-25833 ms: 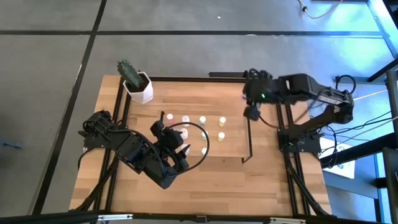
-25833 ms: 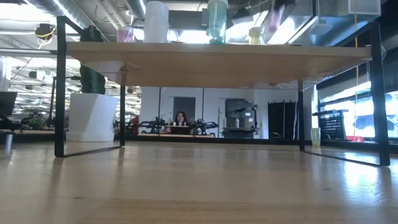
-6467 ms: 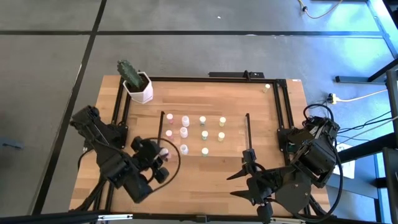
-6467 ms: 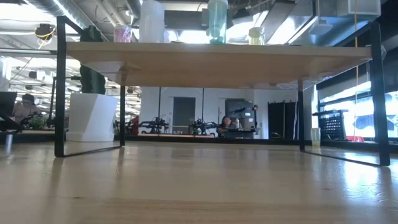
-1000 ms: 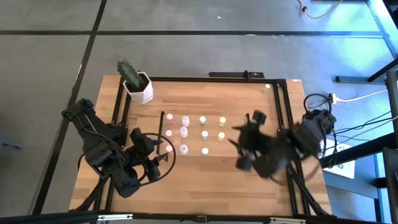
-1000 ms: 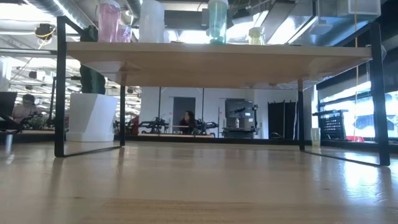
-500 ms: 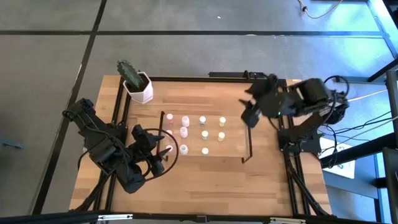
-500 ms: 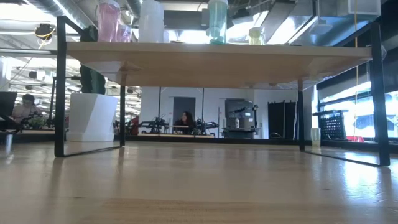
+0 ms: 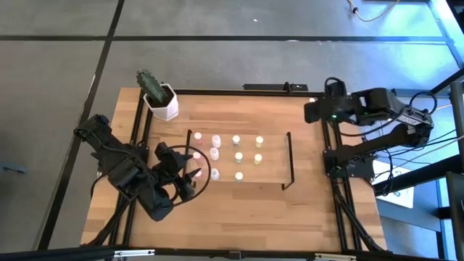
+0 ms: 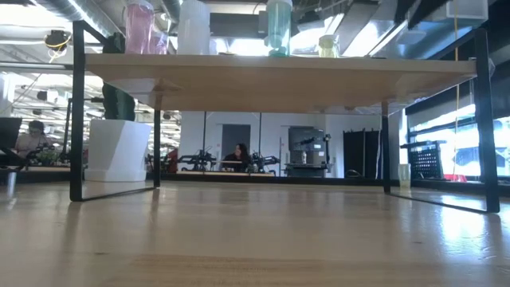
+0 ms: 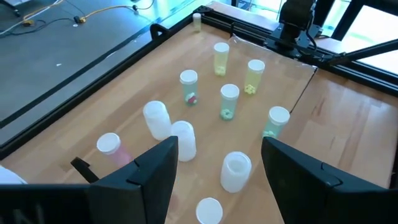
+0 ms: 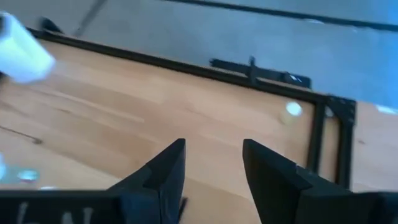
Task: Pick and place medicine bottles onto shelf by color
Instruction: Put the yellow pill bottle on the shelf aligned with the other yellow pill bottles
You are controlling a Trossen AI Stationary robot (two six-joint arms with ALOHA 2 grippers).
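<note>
Right claw (image 12: pixel 211 168), empty with fingers parted, hovers at the bench's (image 9: pixel 239 210) two o'clock corner, probably reaching for the stray yellow bottle (image 12: pixel 289 110); left claw (image 11: pixel 217 168) waits open over the shelf (image 9: pixel 272 170) at nine o'clock.

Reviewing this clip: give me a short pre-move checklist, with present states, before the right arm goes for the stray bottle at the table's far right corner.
1. Right gripper empty, fingers apart: ok.
2. Stray yellow bottle upright, with bare table around it: ok.
3. Right gripper centred over that bottle: not ok, the bottle lies ahead and off to one side.
4. Left gripper open and empty, beside the shelf's left end: ok.
5. Free spot beside the yellow bottles on the shelf: ok.
</note>
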